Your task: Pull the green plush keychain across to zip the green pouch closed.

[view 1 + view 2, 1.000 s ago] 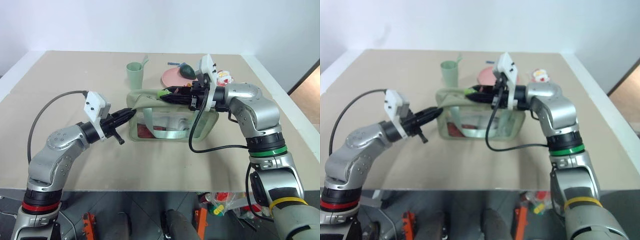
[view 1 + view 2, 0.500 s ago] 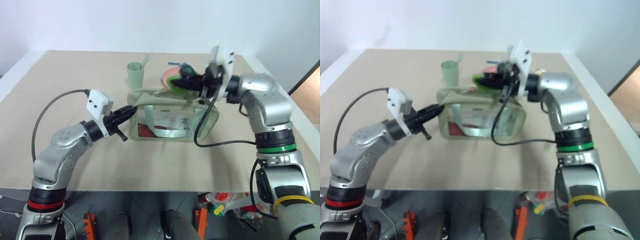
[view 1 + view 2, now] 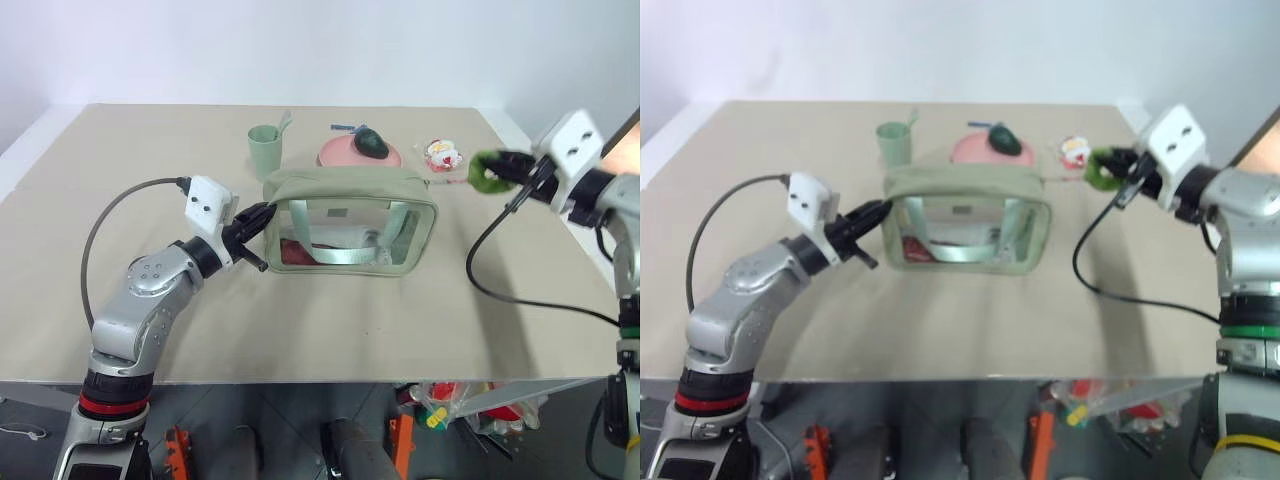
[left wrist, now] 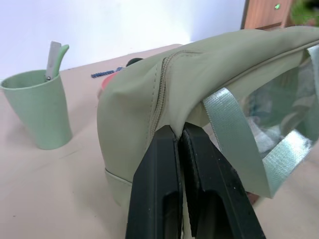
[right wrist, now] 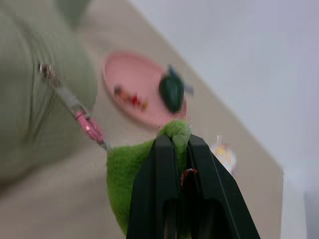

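Pouch (image 3: 350, 215) mid-table (image 3: 300, 320); cup (image 3: 265, 150) & plate (image 3: 345, 155) behind it, keychain (image 3: 487, 170) to its right.

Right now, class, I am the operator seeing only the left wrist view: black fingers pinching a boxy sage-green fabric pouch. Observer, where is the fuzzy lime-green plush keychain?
Observer: The right gripper is shut on the plush keychain, in the air beyond the pouch's far end.
Operator: Is it attached to the pouch?
Observer: Yes, a pink loop runs from it to the zip pull.
Operator: And the top?
Observer: It looks closed along its full length.
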